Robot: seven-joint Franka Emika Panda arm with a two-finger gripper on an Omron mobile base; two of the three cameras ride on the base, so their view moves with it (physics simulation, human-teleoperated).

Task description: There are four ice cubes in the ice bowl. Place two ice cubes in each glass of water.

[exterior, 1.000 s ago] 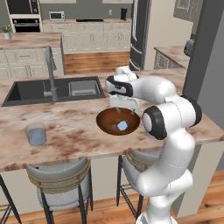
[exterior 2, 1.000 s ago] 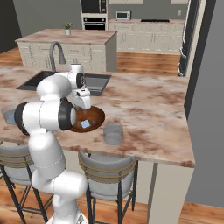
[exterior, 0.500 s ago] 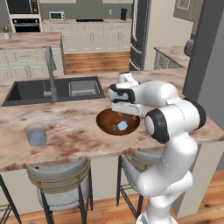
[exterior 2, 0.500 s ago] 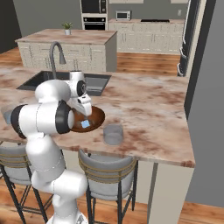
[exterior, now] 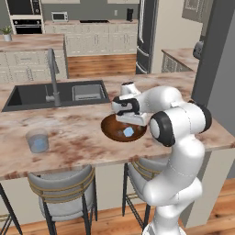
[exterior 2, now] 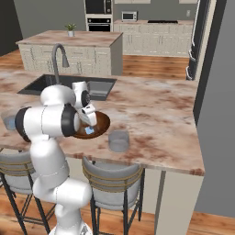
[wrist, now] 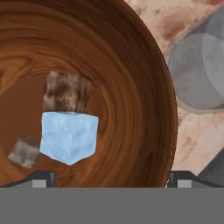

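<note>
The ice bowl of dark wood sits on the marble counter near its front edge. One pale-blue ice cube lies in it. In the hand view this ice cube rests on the bowl floor beside two smaller mottled brown-grey cubes. My gripper hangs open just above the bowl, holding nothing, its tips wide apart. One glass of water stands right beside the bowl. The other glass stands far to the left.
A dark sink with a tall faucet lies behind the bowl. Two bar stools stand under the counter's front edge. A kitchen island and cabinets are far behind.
The hand has come down towards the bowl, and it stays open. The bowl, cubes and glasses have not moved.
</note>
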